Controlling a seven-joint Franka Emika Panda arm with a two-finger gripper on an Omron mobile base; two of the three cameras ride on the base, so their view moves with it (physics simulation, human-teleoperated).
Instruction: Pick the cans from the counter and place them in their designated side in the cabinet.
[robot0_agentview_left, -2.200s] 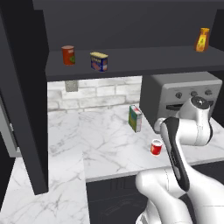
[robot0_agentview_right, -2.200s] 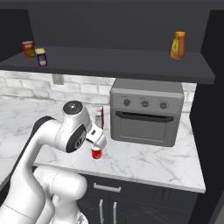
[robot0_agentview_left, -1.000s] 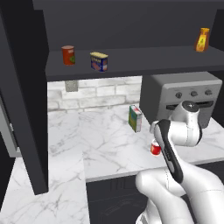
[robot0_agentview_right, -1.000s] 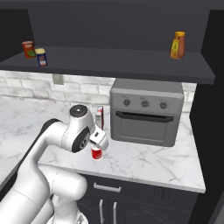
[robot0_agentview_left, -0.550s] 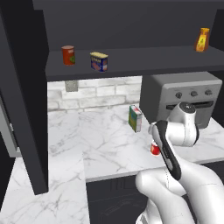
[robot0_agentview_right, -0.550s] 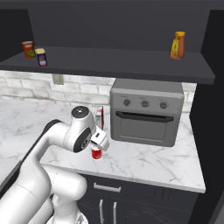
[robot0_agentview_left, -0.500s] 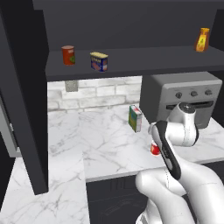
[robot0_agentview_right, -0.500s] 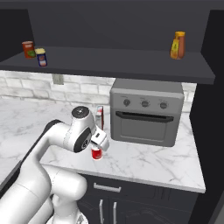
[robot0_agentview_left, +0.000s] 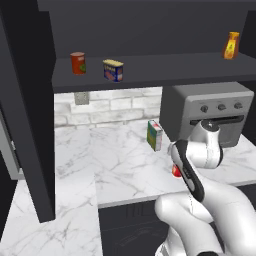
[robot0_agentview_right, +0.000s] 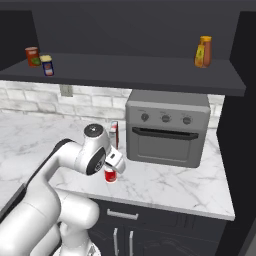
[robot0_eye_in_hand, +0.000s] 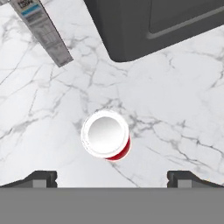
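Hand view looks straight down on the white marble counter (robot0_eye_in_hand: 175, 109), grey-veined, with the gripper (robot0_eye_in_hand: 112, 177) spread wide: its two dark fingertips (robot0_eye_in_hand: 41, 177) stand far apart at the bottom edge, nothing between them touching either one. Just ahead of the tips, roughly midway between them, one short red can (robot0_eye_in_hand: 106, 134) with a white top stands upright on the marble, clear of both fingers. Farther ahead and to the left lies the green-and-white carton (robot0_eye_in_hand: 41, 28), seen from above; farther ahead and to the right is the dark grey oven (robot0_eye_in_hand: 144, 26), its corner close to the can. From the right base view the hand hangs above that same can (robot0_agentview_right: 110, 176) at the counter's front edge, over dark base units (robot0_agentview_right: 150, 225), with the oven (robot0_agentview_right: 167, 130) beyond it to the right and a pale brick wall (robot0_agentview_right: 60, 102) behind. Well above the hand, the black cabinet (robot0_agentview_left: 150, 70) has one long open shelf holding three things: one boxy tin (robot0_agentview_left: 113, 70) with a yellow top, one orange-red can (robot0_agentview_left: 77, 63) beside it, and one orange bottle (robot0_agentview_left: 230, 46) at the far end.
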